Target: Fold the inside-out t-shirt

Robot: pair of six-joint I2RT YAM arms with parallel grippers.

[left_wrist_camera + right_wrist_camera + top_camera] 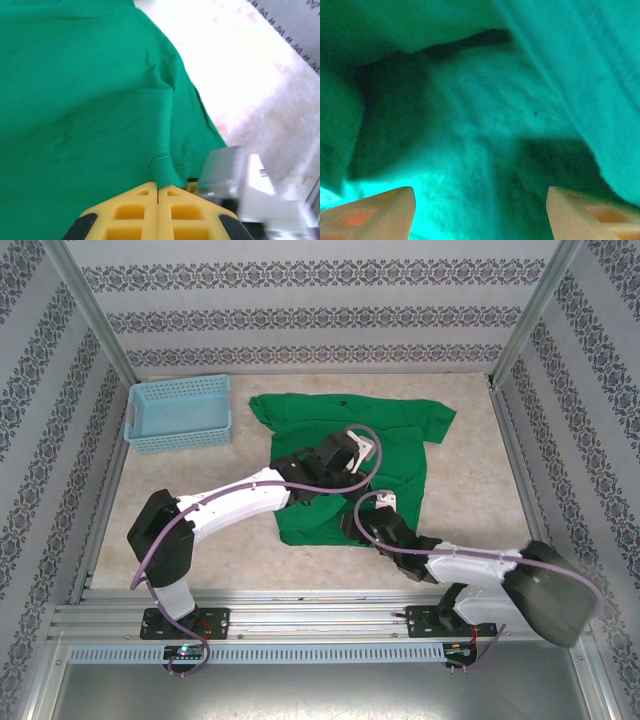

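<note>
Item: inside-out t-shirt (pixel 405 435), bright green, plain. It lies spread on the table (pixel 470 500) at the centre of the top view, sleeves toward the upper edge of the frame, hem toward the lower edge. Its lower left part is rumpled and raised under the arms.

Item: left hand (pixel 345 462), over the middle of the t-shirt in the top view. In the left wrist view the hand (pixel 158 187) sits at the bottom centre; its yellow fingers (pixel 130 210) are pressed together on a small stitched fold of the t-shirt (pixel 75 100). From that pinch the cloth runs up and to the left across the frame; pale table surface (pixel 240 65) shows at upper right.

Item: right hand (pixel 358 523), at the lower edge of the t-shirt in the top view, just below the left hand. In the right wrist view the hand (pixel 480 205) has its fingers (pixel 380 207) wide apart at the two bottom corners. Green cloth (pixel 470 100) lies ahead of and above them, with a dark fold across the upper frame. Nothing is clamped between them.

Item: light blue mesh basket (pixel 180 440), upper left of the top view, apart from the t-shirt's left sleeve.
</note>
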